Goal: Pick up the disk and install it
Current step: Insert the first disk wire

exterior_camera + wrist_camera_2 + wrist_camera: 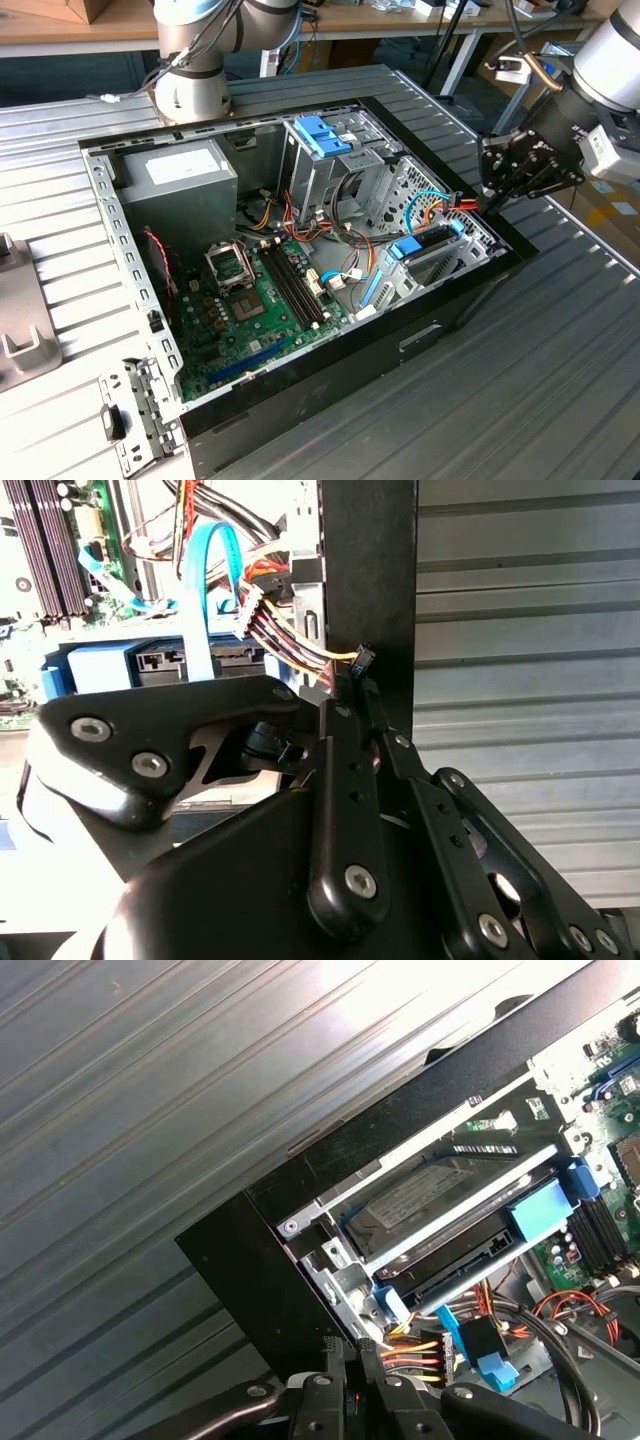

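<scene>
Your gripper (497,196) has its fingers (345,730) drawn together, holding the coloured wire bundle (285,640) at the open computer case (330,385)'s corner. In the exterior view the disk (432,243) sits in its bay inside the case, at about eight o'clock from the gripper, near it.

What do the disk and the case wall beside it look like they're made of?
The disk: likely bare metal, dull grey sheen, with a pale paper-like label; its blue rail looks like matte plastic. The case wall: seemingly black-painted metal, smooth with a soft glare.
</scene>
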